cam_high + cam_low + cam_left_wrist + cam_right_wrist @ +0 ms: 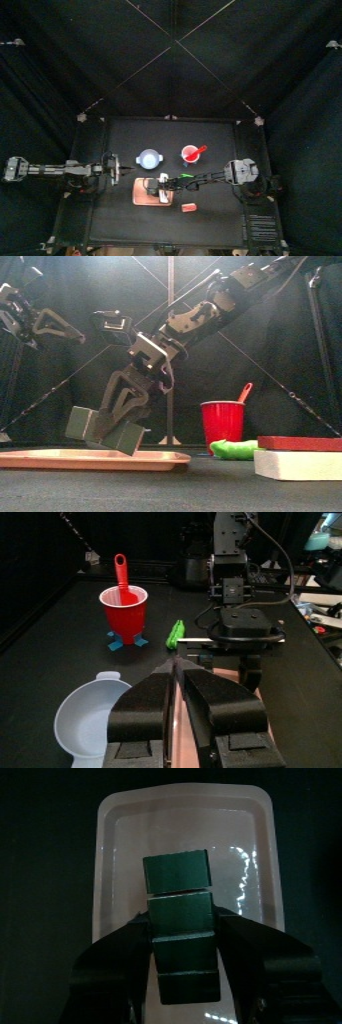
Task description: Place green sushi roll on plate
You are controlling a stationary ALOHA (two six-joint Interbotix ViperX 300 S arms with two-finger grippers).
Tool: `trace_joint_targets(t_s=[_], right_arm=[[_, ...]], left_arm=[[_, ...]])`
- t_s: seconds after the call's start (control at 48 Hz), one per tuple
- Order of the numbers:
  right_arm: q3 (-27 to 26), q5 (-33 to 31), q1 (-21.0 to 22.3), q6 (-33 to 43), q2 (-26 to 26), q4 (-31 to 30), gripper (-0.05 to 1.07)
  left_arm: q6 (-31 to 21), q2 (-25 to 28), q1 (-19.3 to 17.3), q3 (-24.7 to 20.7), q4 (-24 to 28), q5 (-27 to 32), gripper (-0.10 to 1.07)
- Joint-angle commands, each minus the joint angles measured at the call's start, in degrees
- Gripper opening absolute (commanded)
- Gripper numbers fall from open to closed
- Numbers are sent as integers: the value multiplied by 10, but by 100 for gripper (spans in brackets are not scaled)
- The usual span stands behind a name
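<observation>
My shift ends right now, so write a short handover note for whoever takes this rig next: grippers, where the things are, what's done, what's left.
Left gripper: shut, resting at the table's left side.
Right gripper: closed, hanging low over the plate, with the roll in it.
Green sushi roll: held in the right gripper, above the plate.
Done: the roll is picked up and over the plate.
Left: lower the roll onto the plate and let go.
</observation>
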State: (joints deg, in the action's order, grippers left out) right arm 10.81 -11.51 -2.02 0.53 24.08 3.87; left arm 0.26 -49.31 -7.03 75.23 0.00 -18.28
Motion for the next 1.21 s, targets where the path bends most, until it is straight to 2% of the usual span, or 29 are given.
trace_joint_targets(t_s=[0.0,0.5,1.188], right_arm=[[-16,1,4,1,-13,-1,71],[-16,-2,4,1,-13,3,94],[-17,-4,4,1,-13,-2,94]], left_arm=[[1,2,-1,-8,0,-3,55],[1,2,-1,-7,0,-3,55],[1,2,-1,-8,1,-3,55]])
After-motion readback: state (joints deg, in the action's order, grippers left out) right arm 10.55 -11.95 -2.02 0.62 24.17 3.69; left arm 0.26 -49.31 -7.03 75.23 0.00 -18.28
